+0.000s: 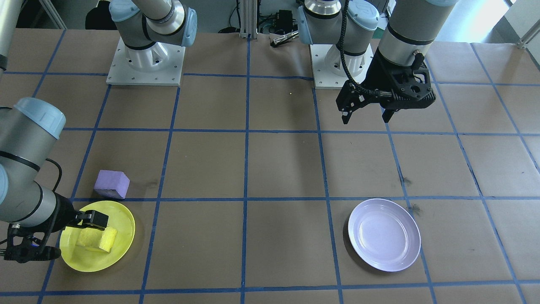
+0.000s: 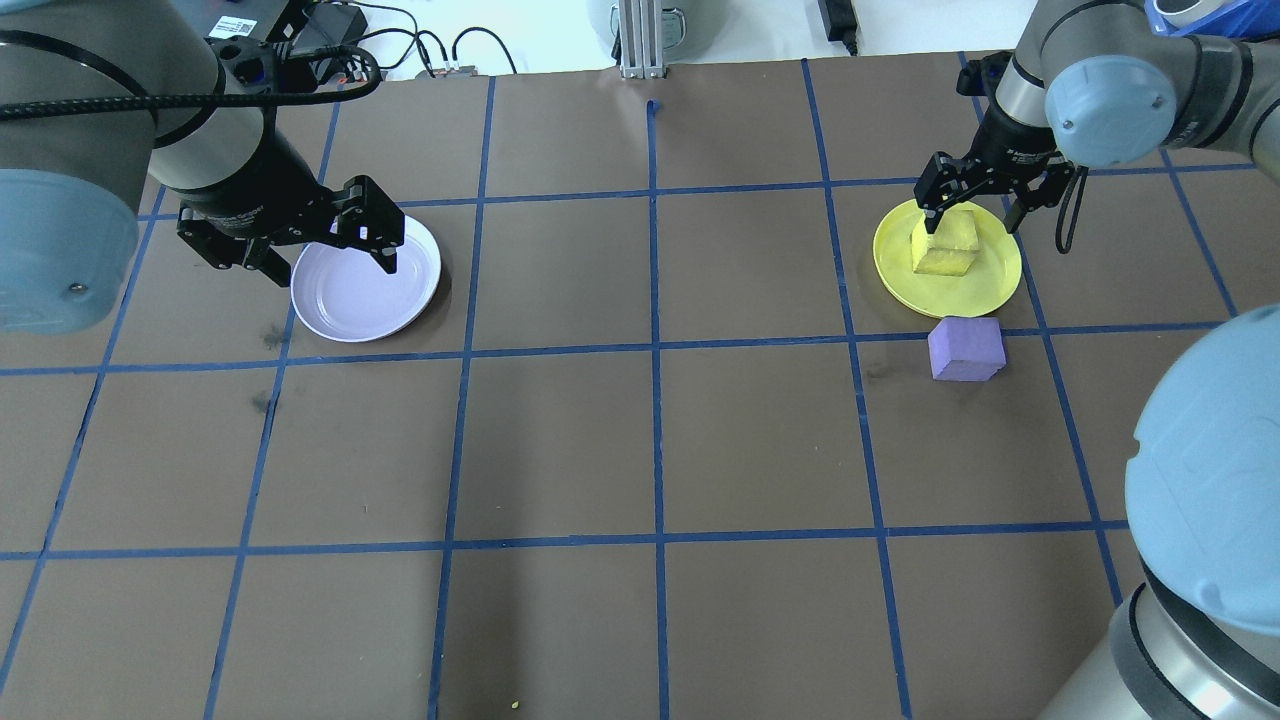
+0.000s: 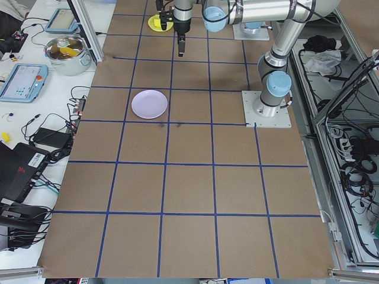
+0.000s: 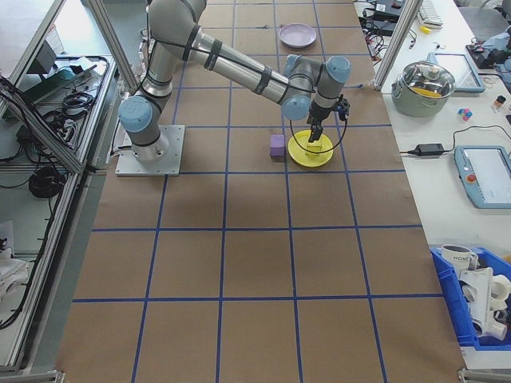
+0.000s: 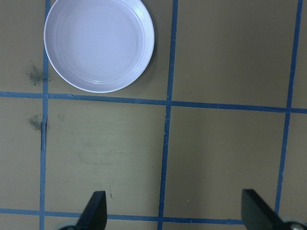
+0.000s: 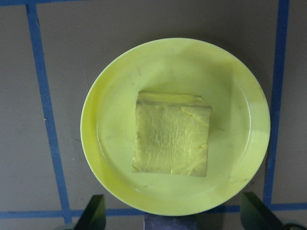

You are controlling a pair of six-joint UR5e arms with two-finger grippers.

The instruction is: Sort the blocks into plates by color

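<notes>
Yellow half done: small spongy yellow cuboid block (image 6: 171, 133) lying flat in middle of round shallow bright-yellow plastic plate (image 6: 175, 125), lower left of front-facing frame. Right pincer (image 2: 978, 211) above the block, fingers apart, tips showing at bottom corners of right wrist frame, nothing held. Reads as just-after-release.

Still to sort: small purple spongy cuboid block (image 2: 966, 348) on the brown paper-covered counter (image 2: 650, 450), just beside yellow plate's rim, not touching so far as visible, right of centre in overhead frame. Pale lavender round shallow plastic plate (image 2: 365, 279) with nothing in it, far across, upper left of overhead frame. Left pincer (image 2: 312, 247) raised at that plate's edge in overhead frame, fingers wide apart, empty.

Next move, by judgement: lift clear of yellow plate, shift over purple block, close on opposite flat faces, carry across to lavender plate; long reach, possibly hand-over.

Materials: both blocks foam-like, rough wrinkled skin, soft edges, likely compress under grip. Plates smooth, glossy, raised rims, light, may slide if nudged. Counter matte, gridded with blue tape.
</notes>
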